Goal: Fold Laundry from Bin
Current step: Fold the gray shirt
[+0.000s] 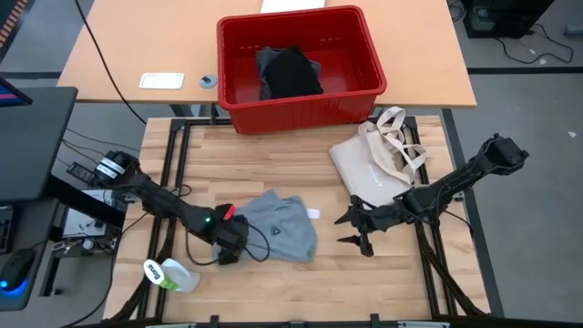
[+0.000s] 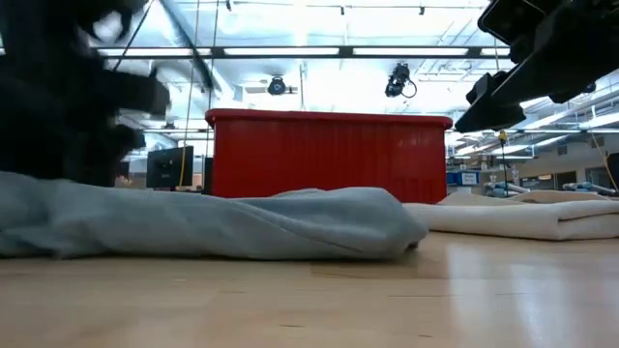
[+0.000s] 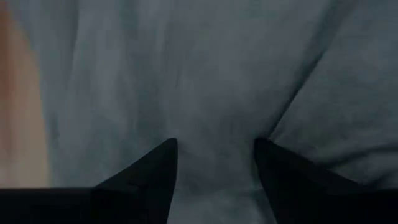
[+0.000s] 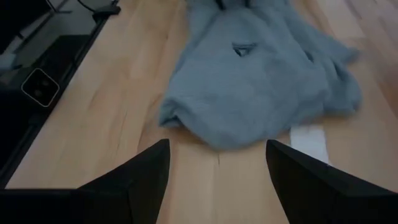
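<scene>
The light grey T-shirt (image 1: 278, 228) lies crumpled on the wooden table, its small chest mark (image 4: 244, 48) facing up; it also shows in the low view (image 2: 213, 222). My left gripper (image 1: 232, 244) is open at the shirt's left edge, and grey cloth (image 3: 211, 81) fills the view just beyond its fingertips. My right gripper (image 1: 344, 230) is open and empty to the right of the shirt, pointing at it (image 4: 217, 162). The red bin (image 1: 301, 64) stands at the far side with the black garment (image 1: 290, 71) inside. The plaid shirt is out of view. My left gripper's two fingers (image 3: 155, 168) stand apart, low at the T-shirt's left edge, pointing nearly straight down. I cannot tell whether they touch the cloth.
A cream tote bag (image 1: 378, 164) lies at the right, between the bin and my right arm. A white and green bottle (image 1: 168, 273) lies near the front left. A small white tag (image 1: 312, 214) lies beside the shirt. Bare wood runs along the near edge.
</scene>
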Action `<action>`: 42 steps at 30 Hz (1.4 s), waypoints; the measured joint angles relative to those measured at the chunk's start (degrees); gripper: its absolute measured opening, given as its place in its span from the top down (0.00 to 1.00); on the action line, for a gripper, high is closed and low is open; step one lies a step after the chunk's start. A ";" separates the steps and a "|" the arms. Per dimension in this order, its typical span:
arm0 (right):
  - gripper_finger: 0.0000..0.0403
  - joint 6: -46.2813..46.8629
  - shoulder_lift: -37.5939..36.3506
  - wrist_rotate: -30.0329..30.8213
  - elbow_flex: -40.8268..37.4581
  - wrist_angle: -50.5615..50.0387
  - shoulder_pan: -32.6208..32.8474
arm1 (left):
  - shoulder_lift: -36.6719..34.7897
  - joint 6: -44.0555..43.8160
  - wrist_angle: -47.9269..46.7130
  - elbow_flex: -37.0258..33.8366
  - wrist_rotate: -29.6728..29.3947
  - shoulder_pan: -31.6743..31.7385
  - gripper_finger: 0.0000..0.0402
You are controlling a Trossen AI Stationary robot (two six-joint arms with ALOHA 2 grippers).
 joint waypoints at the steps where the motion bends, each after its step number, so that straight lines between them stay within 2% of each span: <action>1: 0.33 0.00 0.00 0.45 0.00 0.01 -0.08 | -0.98 0.96 0.10 1.06 0.14 -0.53 0.46; 4: 0.33 0.13 0.26 2.27 0.00 1.56 -0.06 | -3.61 3.89 0.98 5.43 -1.40 -1.16 0.49; 7: 0.33 -1.31 3.74 2.68 0.15 7.32 0.04 | -3.82 4.88 1.27 8.05 -5.14 -1.17 0.51; 11: 0.33 -3.42 13.26 3.54 0.22 16.62 0.38 | -2.99 6.64 7.62 8.46 -7.84 -0.67 0.53; 15: 0.33 -6.30 23.14 4.41 0.97 25.12 -0.90 | -0.17 7.84 9.83 8.27 -8.08 0.19 0.53; 21: 0.33 -10.07 33.86 4.17 6.22 25.73 -2.83 | 2.56 5.19 9.82 8.27 -8.24 0.69 0.53; 26: 0.33 -16.15 38.55 4.50 8.96 24.55 -6.04 | 3.00 4.69 10.65 8.27 -8.26 0.67 0.53; 30: 0.34 -20.75 38.17 7.26 9.18 23.83 -13.19 | 2.96 4.62 13.35 8.27 -8.30 0.49 0.53; 35: 0.37 -28.86 33.47 17.26 9.03 25.26 -22.63 | 2.94 7.44 22.38 8.29 -8.30 0.65 0.53; 39: 0.38 -31.68 26.75 17.43 9.05 23.53 -26.22 | 2.93 10.46 27.30 8.29 -8.81 0.96 0.53; 42: 0.38 -27.92 20.68 12.74 9.07 19.51 -25.61 | 2.97 10.76 28.00 8.29 -10.36 1.49 0.53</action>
